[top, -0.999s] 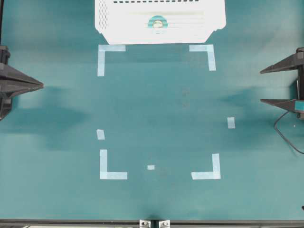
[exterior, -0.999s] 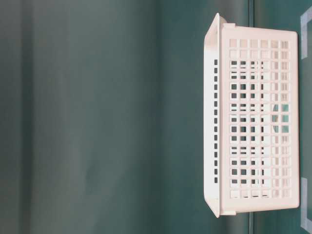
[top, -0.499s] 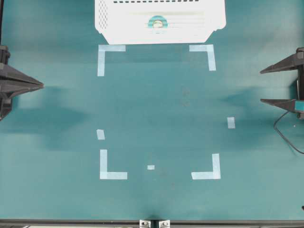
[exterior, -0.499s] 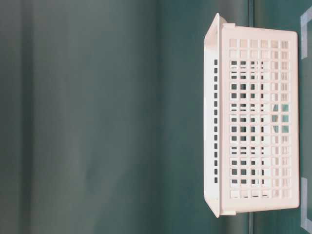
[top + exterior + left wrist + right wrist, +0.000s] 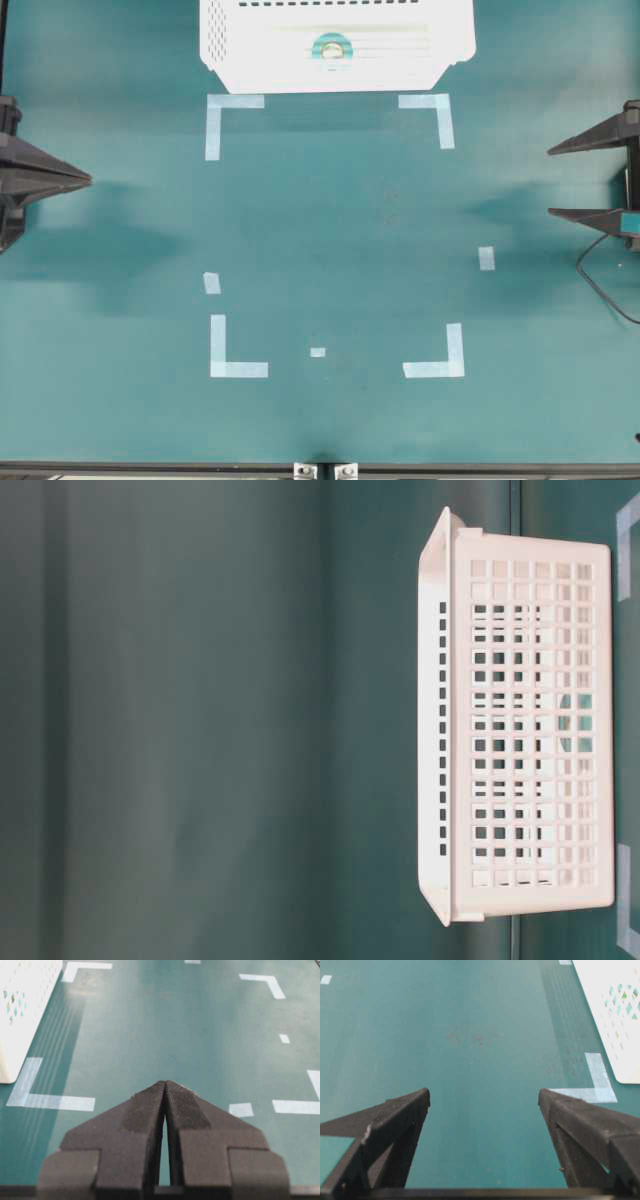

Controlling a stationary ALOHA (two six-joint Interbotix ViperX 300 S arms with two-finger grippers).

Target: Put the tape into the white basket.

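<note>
Nothing has moved since the earlier frames: basket, roll and both arms are in the same places.

The tape [image 5: 332,47] already lies inside the white basket [image 5: 230,40], on its slatted bottom, near the middle of the part that the overhead view shows. The basket stands at the far edge of the counter [image 5: 340,220], just beyond the two upper corner marks [image 5: 237,101]. In the table-level view the roll shows only as a faint teal patch behind the perforated wall, so its exact pose cannot be read there.

The left gripper [image 5: 165,1085] has its jaws pressed together with nothing between them. The right gripper [image 5: 484,1097] has its jaws spread wide and also carries nothing. Both rest at the sides of the counter, well apart from the basket, and point toward the middle.

From either gripper the roll lies far toward the top of the overhead view and inward, behind the basket wall. It sits about midway between the two arms, so I cannot say that one is clearly nearer. As a flat ring, it has no long axis.

I judge the task as done, and no further grasp seems to be needed.
</note>
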